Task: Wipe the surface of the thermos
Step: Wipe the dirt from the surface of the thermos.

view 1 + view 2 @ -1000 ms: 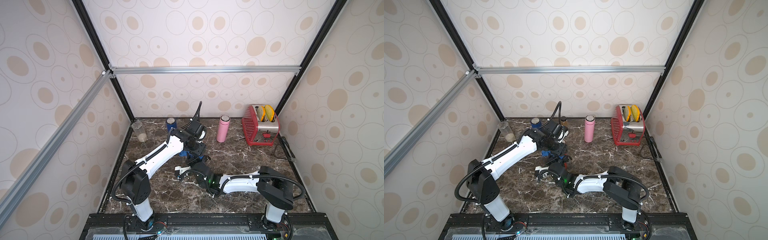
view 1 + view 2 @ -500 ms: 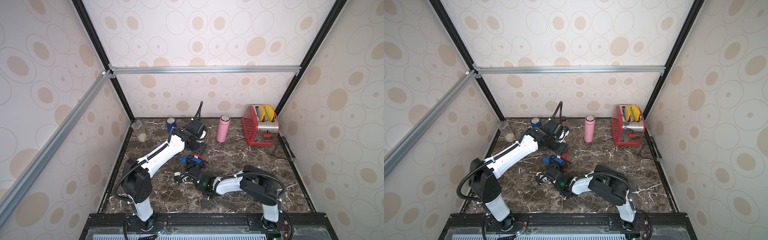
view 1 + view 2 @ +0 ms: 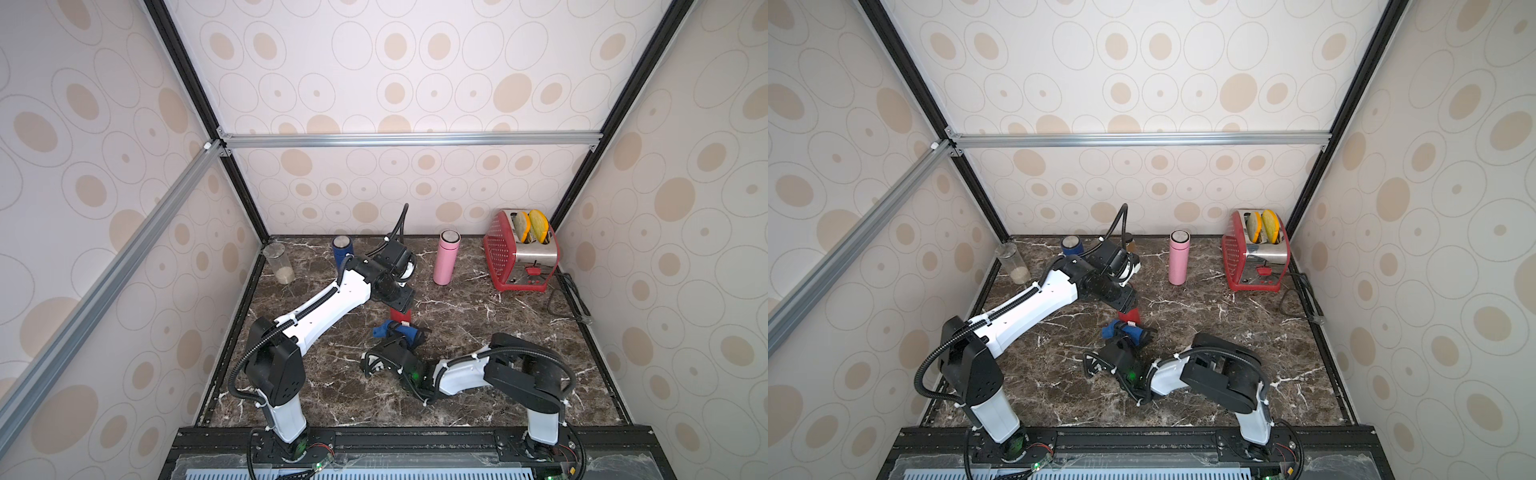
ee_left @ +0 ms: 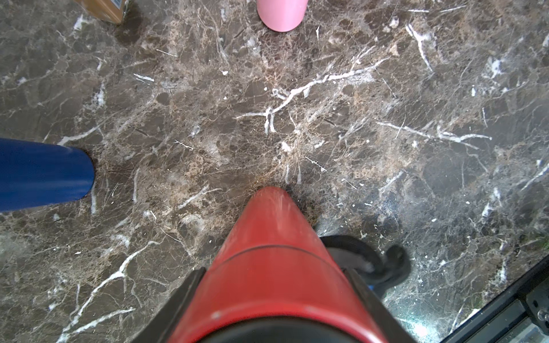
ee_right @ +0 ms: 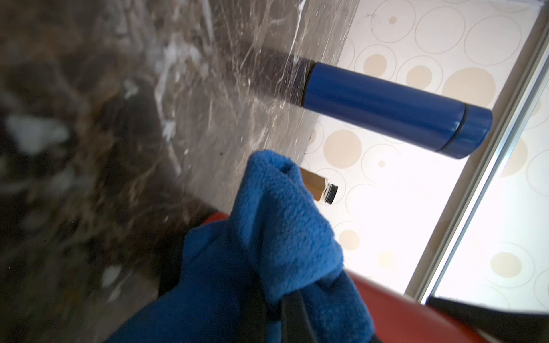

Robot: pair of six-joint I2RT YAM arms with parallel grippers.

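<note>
Both top views show a dark marble surface (image 3: 457,307) inside walls (image 3: 415,83) papered with beige ovals. Near its middle a glossy red thermos (image 3: 400,316) stands upright, clamped by the left tool (image 3: 399,301). The right tool (image 3: 409,337) pinches a blue cloth (image 3: 390,328) just in front of it. At the back-left corner, a glass jar (image 3: 281,262) holds pale powder; at the back-right, a red toaster (image 3: 509,257) holds two bread slices (image 3: 530,226).

On table (image 3: 498,332) | jar (image 3: 281,266): far-left corner | flask (image 3: 342,249): far, right of jar | second flask (image 3: 445,257): far centre | toaster (image 3: 519,253): far-right corner | thermos (image 3: 400,316): centre | cloth (image 3: 395,330): just near of thermos
</note>
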